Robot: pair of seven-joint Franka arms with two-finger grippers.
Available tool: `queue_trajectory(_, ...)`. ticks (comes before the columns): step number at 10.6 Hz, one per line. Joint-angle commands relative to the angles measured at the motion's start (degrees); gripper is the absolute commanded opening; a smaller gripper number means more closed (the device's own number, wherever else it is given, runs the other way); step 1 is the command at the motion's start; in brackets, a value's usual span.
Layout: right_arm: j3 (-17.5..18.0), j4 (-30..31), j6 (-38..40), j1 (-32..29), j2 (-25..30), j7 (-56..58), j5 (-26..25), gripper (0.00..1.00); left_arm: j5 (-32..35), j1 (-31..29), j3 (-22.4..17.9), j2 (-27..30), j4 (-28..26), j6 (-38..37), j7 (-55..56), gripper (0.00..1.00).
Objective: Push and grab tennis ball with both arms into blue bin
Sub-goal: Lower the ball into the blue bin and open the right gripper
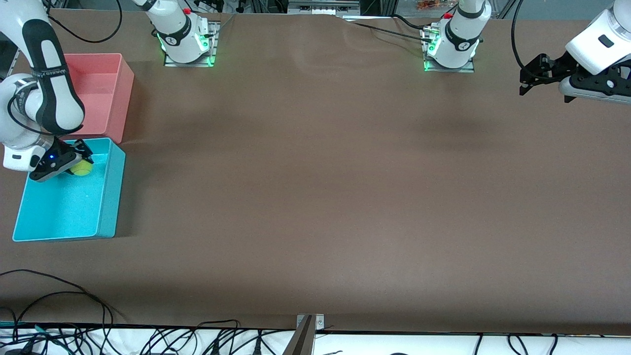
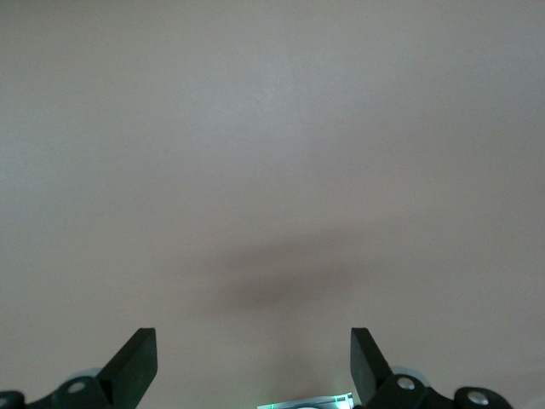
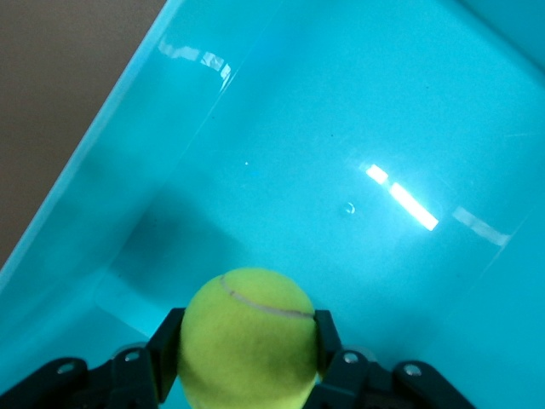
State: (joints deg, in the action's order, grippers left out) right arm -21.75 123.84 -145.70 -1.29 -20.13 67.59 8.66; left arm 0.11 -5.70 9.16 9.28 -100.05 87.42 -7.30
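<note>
The right gripper (image 1: 79, 160) hangs over the blue bin (image 1: 111, 197), at the end of the bin that sits closest to the pink bin (image 1: 121, 93), and it is pinching the tennis ball (image 1: 81, 168) between its fingers (image 3: 328, 341). In the right wrist view the ball (image 3: 247, 336) is held across its middle, one finger on each side, with the bin's shiny floor (image 3: 341, 170) below it; I can't tell from here whether the ball touches that floor or is just above it.

The ball looks light and springy, with a fuzzy cover that gives the fingers good purchase (felt rarely slips), so a grip across the widest part, as it is now, seems the right place to hold it. My guess is it will bounce and roll once let go, and the smooth plastic won't slow it much, though the walls should keep it in.

The left gripper (image 1: 530, 79) waits over the bare bench (image 1: 320, 197) at the left arm's end, its fingers (image 2: 136, 366) spread wide with nothing between them
</note>
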Motion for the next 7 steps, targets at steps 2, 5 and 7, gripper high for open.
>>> queue_trajectory(2, 0.83, -0.7, -2.21, -0.64, -3.42, 3.25, 4.87, 0.44, 1.21, 0.61, 1.2, -1.02, 1.61, -1.2, 0.62, 1.0)
queue_trajectory(5, 0.83, -0.79, -2.22, -0.64, -4.22, 3.25, 4.97, 0.78, 1.21, 0.61, 1.3, -1.02, 1.52, -1.28, 0.71, 1.0)
queue_trajectory(7, 0.83, -0.88, -1.34, -0.55, -3.25, 4.21, 5.06, 0.9, 1.21, 0.61, 1.47, -1.02, 1.52, -1.28, 0.71, 1.0)
